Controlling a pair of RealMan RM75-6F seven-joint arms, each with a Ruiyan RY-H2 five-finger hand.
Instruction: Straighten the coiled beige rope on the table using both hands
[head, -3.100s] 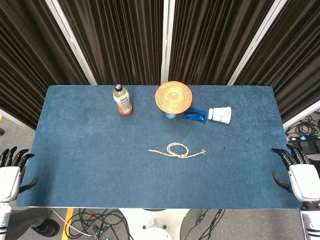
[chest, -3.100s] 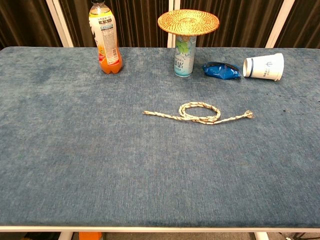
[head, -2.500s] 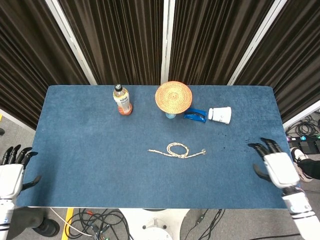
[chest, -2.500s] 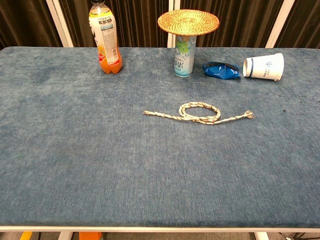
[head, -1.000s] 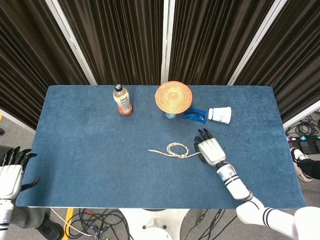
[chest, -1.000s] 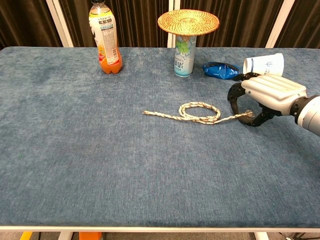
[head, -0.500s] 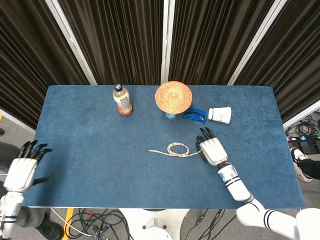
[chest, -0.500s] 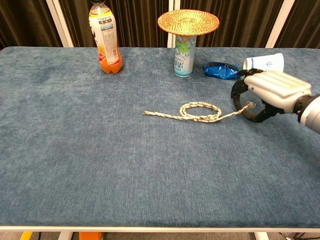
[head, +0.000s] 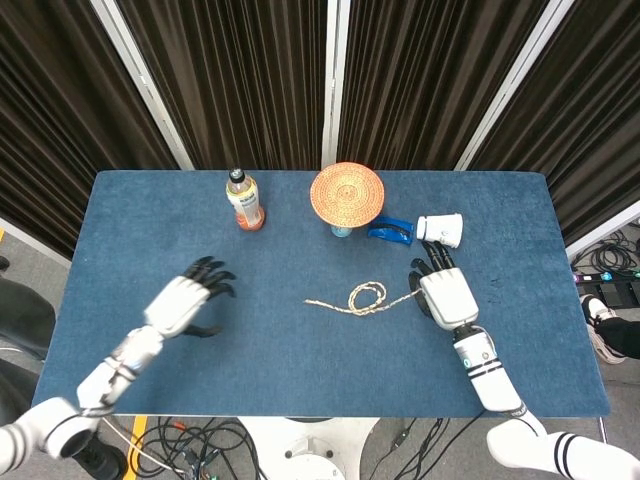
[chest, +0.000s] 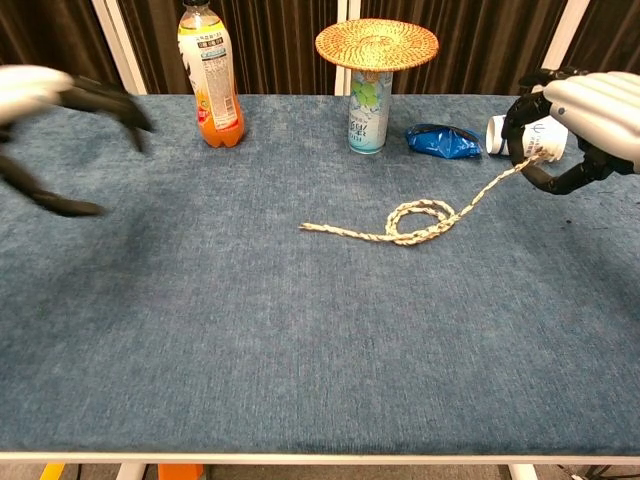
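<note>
chest view | right hand (chest: 585, 125) pinches rope (chest: 415, 222) end, lifted | left hand (chest: 40, 120) released, well apart from rope

A blue felt-covered table (head: 300, 360) stands before dark pleated curtains (head: 240, 80) divided by white vertical posts (head: 335, 80). Cables (head: 200, 445) lie on the grey floor (head: 40, 255).

Rope (chest: 420, 222) end lifted in right hand (chest: 590, 115); blurred left hand (chest: 40, 100) with fingers spread over table (chest: 300, 350).
</note>
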